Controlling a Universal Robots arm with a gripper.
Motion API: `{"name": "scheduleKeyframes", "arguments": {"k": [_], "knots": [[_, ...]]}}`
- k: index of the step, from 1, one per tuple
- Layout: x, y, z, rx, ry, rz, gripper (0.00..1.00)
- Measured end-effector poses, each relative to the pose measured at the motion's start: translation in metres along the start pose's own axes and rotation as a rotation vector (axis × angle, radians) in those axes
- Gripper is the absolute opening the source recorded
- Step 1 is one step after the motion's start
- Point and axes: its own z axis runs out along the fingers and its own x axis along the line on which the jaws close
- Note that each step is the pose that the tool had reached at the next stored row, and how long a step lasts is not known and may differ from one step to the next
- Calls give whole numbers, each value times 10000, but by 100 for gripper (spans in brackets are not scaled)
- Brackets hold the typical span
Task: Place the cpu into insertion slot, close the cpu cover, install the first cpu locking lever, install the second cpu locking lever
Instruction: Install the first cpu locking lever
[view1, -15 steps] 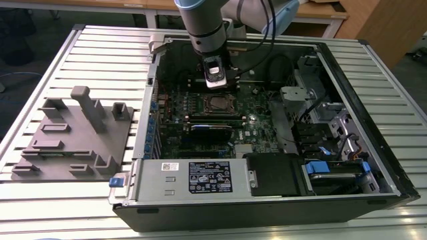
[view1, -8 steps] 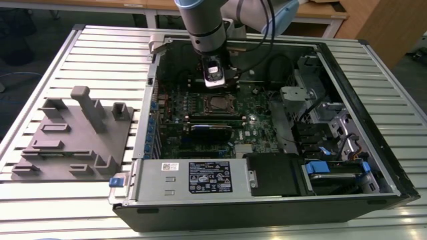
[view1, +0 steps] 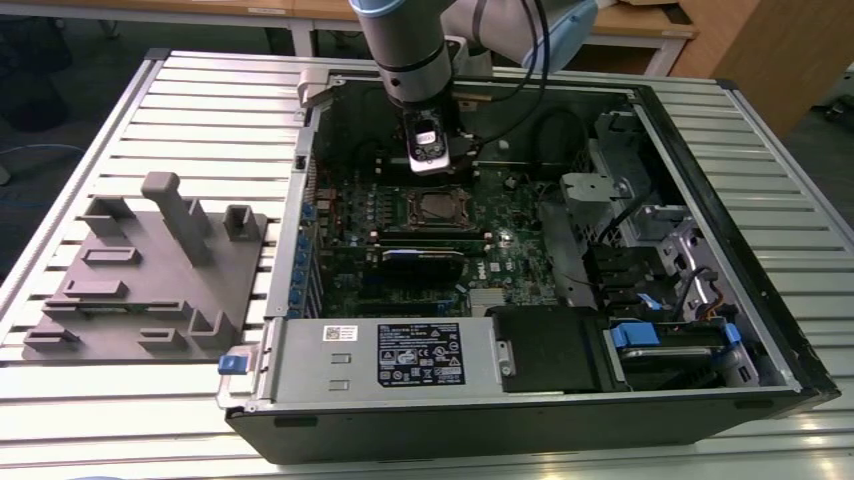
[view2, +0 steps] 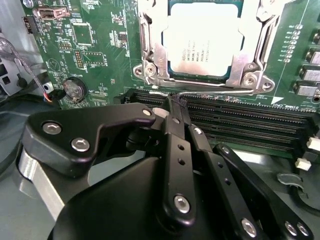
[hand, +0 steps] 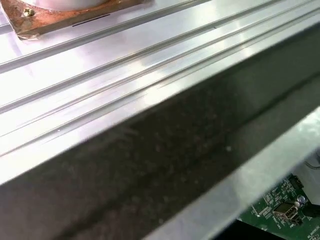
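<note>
Slatted metal table (view1: 200, 110) holds an open computer case (view1: 534, 400). Closed gripper (view2: 172, 107) sits at a thin wire lever (view2: 215, 92), just below the covered cpu (view2: 202, 42).

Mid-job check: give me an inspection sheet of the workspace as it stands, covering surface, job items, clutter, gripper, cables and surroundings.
Surface: slatted metal table carrying an open computer case.
Job's things: cpu seated in the insertion slot; cpu cover closed down around it; a thin wire lever lies along the socket's edge.
Clutter: grey fixture block beside the case.
Gripper: gripper, fingers together at the wire lever.
Cables: black cables inside the case.
Surroundings: wooden desks behind.
</note>
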Motion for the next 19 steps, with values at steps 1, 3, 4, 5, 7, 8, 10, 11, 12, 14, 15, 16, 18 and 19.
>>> {"name": "scheduleKeyframes", "arguments": {"k": [1, 3, 4, 5, 7, 8, 10, 11, 12, 14, 15, 16, 18, 19], "knots": [[-3, -5, -1, 11, -6, -4, 11], [-9, -15, -2, 28, -17, -11, 11], [-11, -18, -2, 37, -23, -14, 11], [-12, -20, -1, 46, -30, -16, 11], [-12, -23, 1, 55, -38, -20, 11], [-12, -24, 3, 58, -41, -23, 11], [-12, -26, 8, 63, -48, -27, 11], [-12, -26, 10, 65, -52, -29, 11], [-11, -27, 12, 67, -56, -30, 11], [-10, -29, 18, 67, -63, -31, 11], [-9, -29, 21, 65, -67, -31, 11], [-8, -30, 24, 64, -69, -32, 11], [-7, -32, 31, 61, -76, -33, 11], [-6, -33, 34, 60, -79, -33, 11]]}}
